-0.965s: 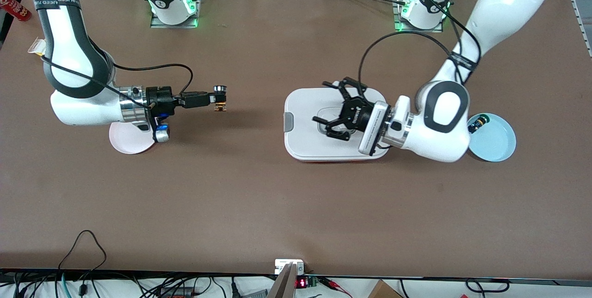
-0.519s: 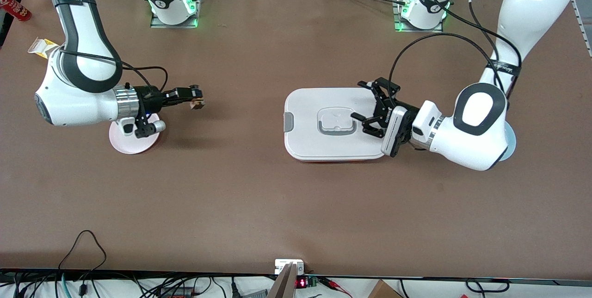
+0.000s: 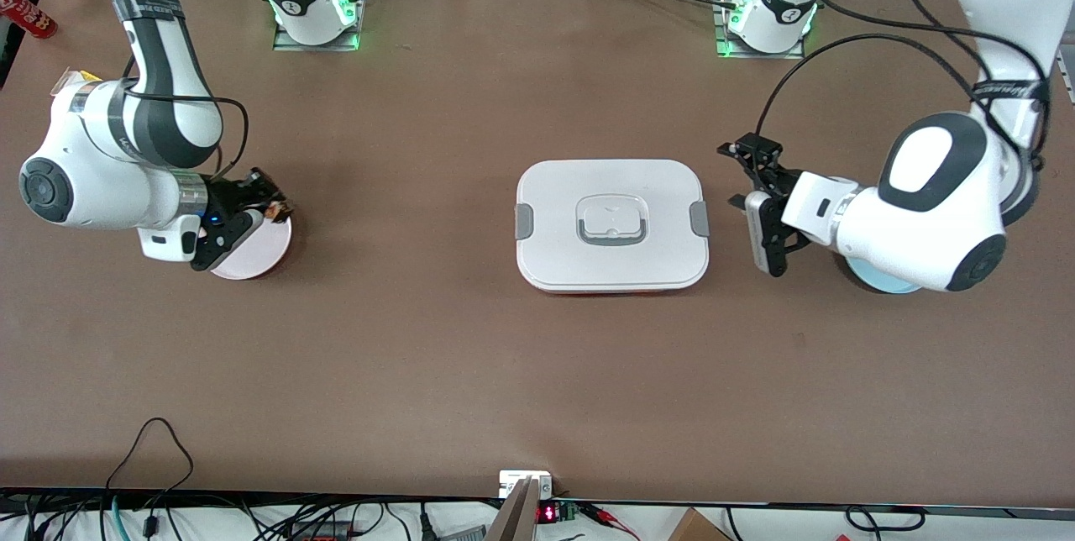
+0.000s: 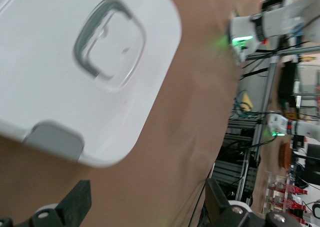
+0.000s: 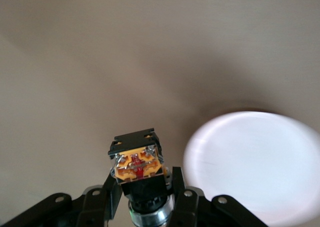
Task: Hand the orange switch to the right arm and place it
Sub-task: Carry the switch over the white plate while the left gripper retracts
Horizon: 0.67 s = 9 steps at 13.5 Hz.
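Front view, starting at the right arm's end of the frame, mid-height: right gripper (image 3: 269, 205) hanging over the rim of a round pale pink plate (image 3: 256, 259), slim black fingers pinched on the small black-bodied orange switch (image 3: 275, 207). Touches nothing but those fingers; clear of the plate and of the brown table (image 3: 420, 339).

Right wrist view, lower middle of the frame: same right gripper (image 5: 144, 184) clamped around the orange switch (image 5: 137, 164), yellow-orange terminal end turned toward the camera, silver collar just below it. Pink plate (image 5: 250, 167) blurred beside and beneath.

Back in the front view, centre of the frame: white rectangular lidded container (image 3: 554, 188) with grey latches and a grey handle, lying flat and untouched.

Further along, toward the left arm's end, mid-height: left gripper (image 3: 760, 205), black claw spread wide and holding nothing, over bare table between the container and a light blue plate (image 3: 873, 282) mostly covered by the arm.

Left wrist view, bottom of the frame: left gripper (image 4: 145, 204) with fingertips far apart; white container (image 4: 60, 47) filling the upper part.
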### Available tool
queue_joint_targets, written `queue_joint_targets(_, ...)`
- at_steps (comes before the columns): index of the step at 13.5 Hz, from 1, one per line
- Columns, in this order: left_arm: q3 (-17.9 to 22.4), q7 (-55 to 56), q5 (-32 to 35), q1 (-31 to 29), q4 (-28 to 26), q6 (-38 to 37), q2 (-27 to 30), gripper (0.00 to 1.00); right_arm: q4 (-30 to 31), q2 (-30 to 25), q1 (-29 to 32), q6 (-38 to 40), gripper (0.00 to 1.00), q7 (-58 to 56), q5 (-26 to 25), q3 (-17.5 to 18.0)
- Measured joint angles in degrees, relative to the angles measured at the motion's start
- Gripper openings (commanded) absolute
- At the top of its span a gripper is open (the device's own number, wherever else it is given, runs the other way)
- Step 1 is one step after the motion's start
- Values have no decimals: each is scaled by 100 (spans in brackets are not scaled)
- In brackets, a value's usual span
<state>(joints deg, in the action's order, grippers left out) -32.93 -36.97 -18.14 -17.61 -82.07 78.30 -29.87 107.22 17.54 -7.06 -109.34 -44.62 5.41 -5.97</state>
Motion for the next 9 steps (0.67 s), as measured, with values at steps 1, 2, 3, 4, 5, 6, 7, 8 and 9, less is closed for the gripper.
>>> queue_joint_targets(1,-30,463,331,12,124,-207,127,100,21,8,3,-288,20,-260,-476,1)
queue_joint_targets(2,-62,932,679,44,263,-415,256,100,42,20,2,-517,20,-606,-890,2)
queue_joint_targets(3,-87,1351,1020,85,407,-602,381,100,68,39,9,-695,20,-995,-1179,2)
queue_joint_targets(4,-92,1698,1373,127,543,-744,493,100,90,70,47,-869,20,-1411,-1330,0)
queue_joint_targets(5,-93,1982,1753,149,648,-838,591,100,119,115,139,-1051,20,-1903,-1390,-1)
queue_joint_targets(6,-91,2192,2086,151,716,-878,661,100,166,157,248,-1258,20,-2394,-1403,-2)
queue_joint_targets(7,-83,2348,2345,147,771,-887,706,100,247,190,353,-1488,20,-2806,-1403,-3)
queue_joint_targets(8,-64,2439,2522,137,856,-888,723,100,365,215,444,-1717,20,-3124,-1403,-4)
queue_joint_targets(9,-37,2468,2650,132,950,-887,728,100,507,232,499,-1926,20,-3360,-1404,-4)
